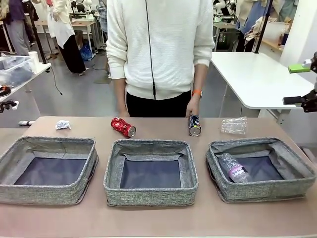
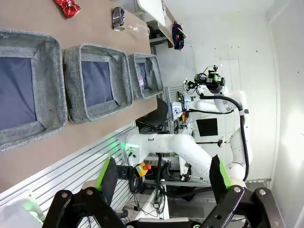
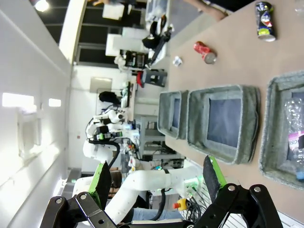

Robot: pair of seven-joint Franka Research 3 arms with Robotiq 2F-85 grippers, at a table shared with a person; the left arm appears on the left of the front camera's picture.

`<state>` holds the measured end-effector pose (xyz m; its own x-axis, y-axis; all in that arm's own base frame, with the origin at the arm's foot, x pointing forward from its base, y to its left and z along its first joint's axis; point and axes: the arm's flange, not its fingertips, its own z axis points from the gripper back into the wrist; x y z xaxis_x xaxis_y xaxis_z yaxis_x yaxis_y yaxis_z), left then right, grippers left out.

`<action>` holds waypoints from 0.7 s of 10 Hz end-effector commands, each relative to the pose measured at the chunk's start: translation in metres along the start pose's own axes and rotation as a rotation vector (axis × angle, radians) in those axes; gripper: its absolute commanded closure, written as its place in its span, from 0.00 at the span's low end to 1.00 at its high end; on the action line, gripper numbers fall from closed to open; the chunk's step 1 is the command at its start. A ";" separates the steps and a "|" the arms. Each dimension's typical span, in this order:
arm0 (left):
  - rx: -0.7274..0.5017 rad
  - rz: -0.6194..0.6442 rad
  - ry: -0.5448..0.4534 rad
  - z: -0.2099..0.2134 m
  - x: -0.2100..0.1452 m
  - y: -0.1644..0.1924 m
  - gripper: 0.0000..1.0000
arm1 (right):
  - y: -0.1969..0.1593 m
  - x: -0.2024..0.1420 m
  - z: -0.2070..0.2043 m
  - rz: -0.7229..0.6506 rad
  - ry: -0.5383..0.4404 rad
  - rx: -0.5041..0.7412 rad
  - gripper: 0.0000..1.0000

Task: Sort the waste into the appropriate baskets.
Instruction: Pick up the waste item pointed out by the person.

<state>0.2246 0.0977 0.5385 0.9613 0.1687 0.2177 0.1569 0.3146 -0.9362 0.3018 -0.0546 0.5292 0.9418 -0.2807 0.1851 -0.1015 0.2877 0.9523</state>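
Note:
Three grey baskets stand in a row: left, middle and right. A purple-labelled clear bottle lies in the right basket. Behind the baskets, on the table, lie a paper wad, a red can, a dark can and a clear cup. A person's hand hangs just above the dark can. My left gripper is open and empty, well back from the table. My right gripper is likewise open and empty, high off the table's side.
The person stands at the far edge, behind the middle basket. A white table stands at the back right and a side table with a clear box at the left. Bare tabletop runs in front of the baskets.

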 end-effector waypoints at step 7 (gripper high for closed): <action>-0.020 -0.016 -0.002 0.001 0.000 -0.001 0.00 | 0.000 -0.001 -0.002 0.005 0.010 0.000 0.00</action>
<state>0.2245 0.0976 0.5385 0.9615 0.1681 0.2174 0.1569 0.3141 -0.9364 0.3018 -0.0546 0.5292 0.9418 -0.2807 0.1851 -0.1014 0.2877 0.9523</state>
